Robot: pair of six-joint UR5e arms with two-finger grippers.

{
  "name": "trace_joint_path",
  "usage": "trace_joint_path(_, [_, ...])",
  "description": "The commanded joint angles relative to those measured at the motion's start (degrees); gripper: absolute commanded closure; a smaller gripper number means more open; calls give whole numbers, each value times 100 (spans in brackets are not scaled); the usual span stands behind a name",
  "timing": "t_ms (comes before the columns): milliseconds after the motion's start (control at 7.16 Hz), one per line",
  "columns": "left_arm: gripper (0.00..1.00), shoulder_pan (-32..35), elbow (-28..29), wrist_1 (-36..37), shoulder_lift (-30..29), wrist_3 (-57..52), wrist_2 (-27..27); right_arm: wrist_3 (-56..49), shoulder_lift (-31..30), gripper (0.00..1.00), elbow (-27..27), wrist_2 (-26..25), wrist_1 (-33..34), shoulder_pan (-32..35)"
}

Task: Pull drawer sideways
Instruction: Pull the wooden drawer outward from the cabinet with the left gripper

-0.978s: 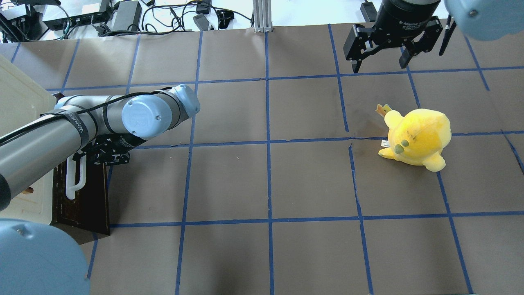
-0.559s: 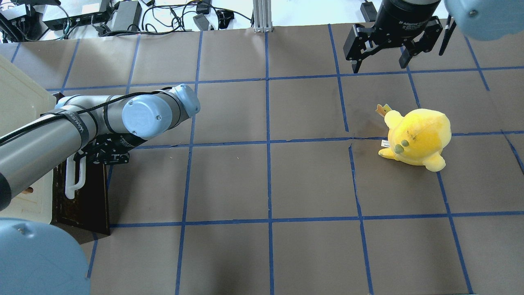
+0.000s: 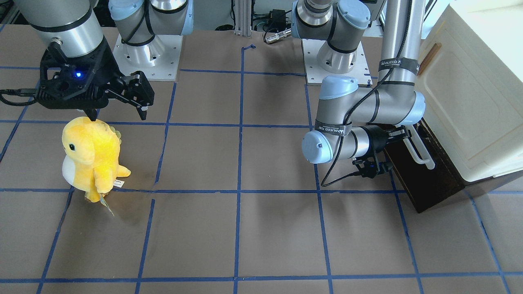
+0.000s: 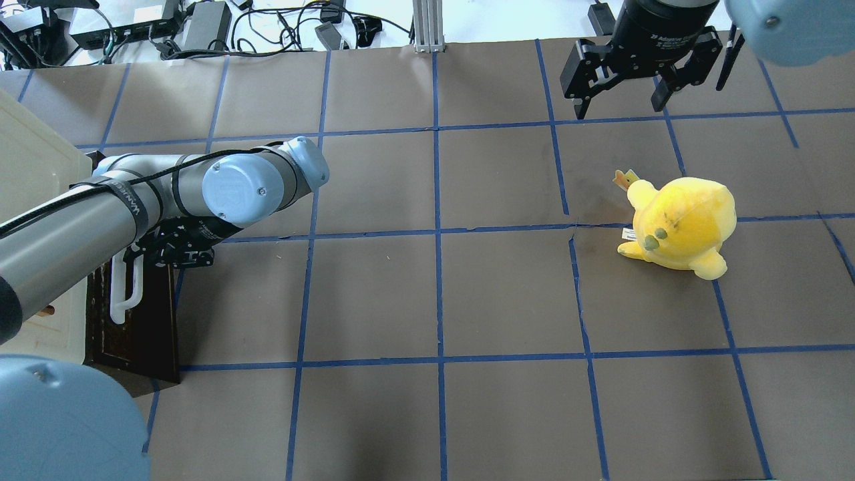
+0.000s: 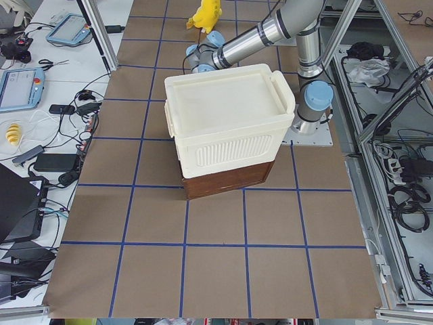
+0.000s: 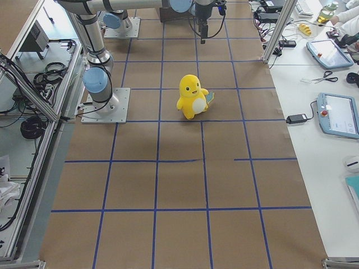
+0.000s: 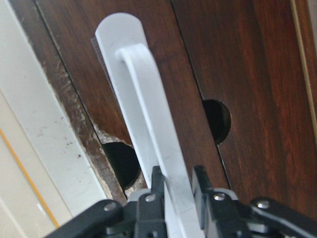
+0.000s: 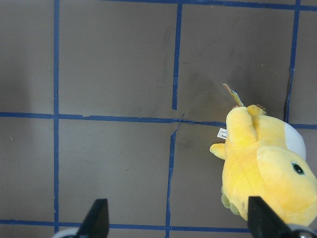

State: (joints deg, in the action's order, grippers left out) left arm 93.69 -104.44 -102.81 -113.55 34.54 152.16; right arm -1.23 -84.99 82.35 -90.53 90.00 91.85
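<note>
Blue-gridded brown worktop (image 4: 434,300) is noted. At its left end, the dark brown drawer (image 4: 150,321) is seated beneath a cream cabinet (image 4: 33,167); its white bar handle (image 7: 148,114) is clamped by the left end effector (image 7: 177,174). Farther off, past a yellow plush toy (image 4: 681,224), the right end effector (image 4: 619,107) is held wide open, empty.

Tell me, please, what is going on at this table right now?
The left gripper has its fingers shut on the white handle of the dark brown drawer at the base of the cream cabinet, ready to pull. The right gripper hangs open over the table, near a yellow plush toy, touching nothing.
</note>
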Motion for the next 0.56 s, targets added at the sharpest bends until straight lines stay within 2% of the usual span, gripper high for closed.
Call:
trace_joint_path(0, [77,27,2,-2,0,0,-11,0,0,0,0,0,0,0])
trace_joint_path(419, [77,184,20,-2,-9,-18,-20,0,0,0,0,0,0,0])
